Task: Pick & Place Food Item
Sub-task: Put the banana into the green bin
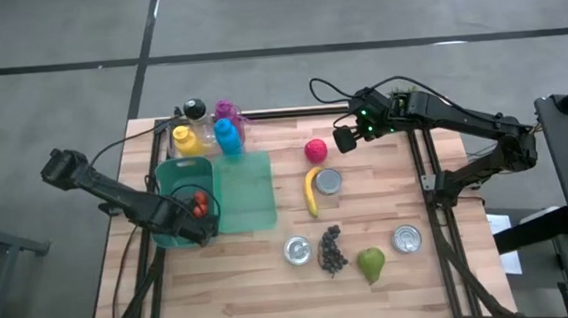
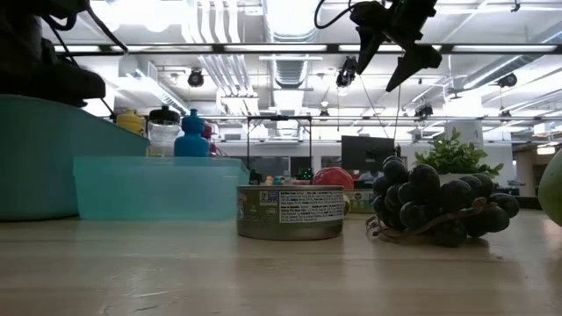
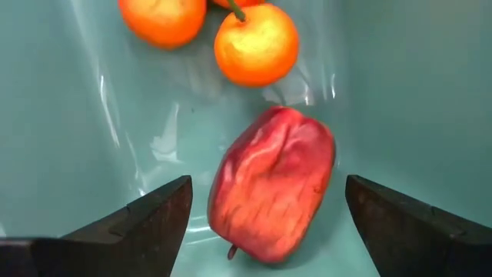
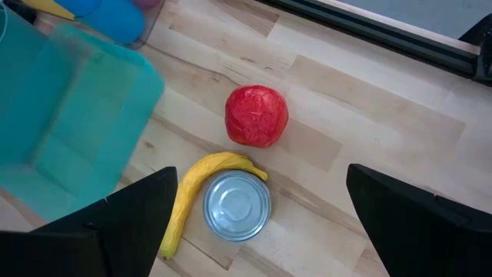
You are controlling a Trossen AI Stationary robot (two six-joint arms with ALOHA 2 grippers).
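A red apple [image 3: 273, 192] lies on its side on the floor of the teal bin [image 1: 170, 177], at the table's left. Beside it in the bin lie three orange fruits [image 3: 256, 45]. My left gripper [image 3: 267, 181] points down into the bin and is open. Its fingers stand on either side of the apple with a gap on both sides. My right gripper [image 1: 346, 140] hangs open high over the table's far middle, above a red round fruit [image 4: 257, 115], a banana [image 4: 192, 192] and a can [image 4: 237, 206].
A second teal bin stands right of the first. Coloured bottles [image 1: 212, 134] stand at the far left. Two more cans [image 1: 297, 249] [image 1: 407, 238], dark grapes [image 1: 331, 249] and a green pear [image 1: 372, 264] lie near the front edge.
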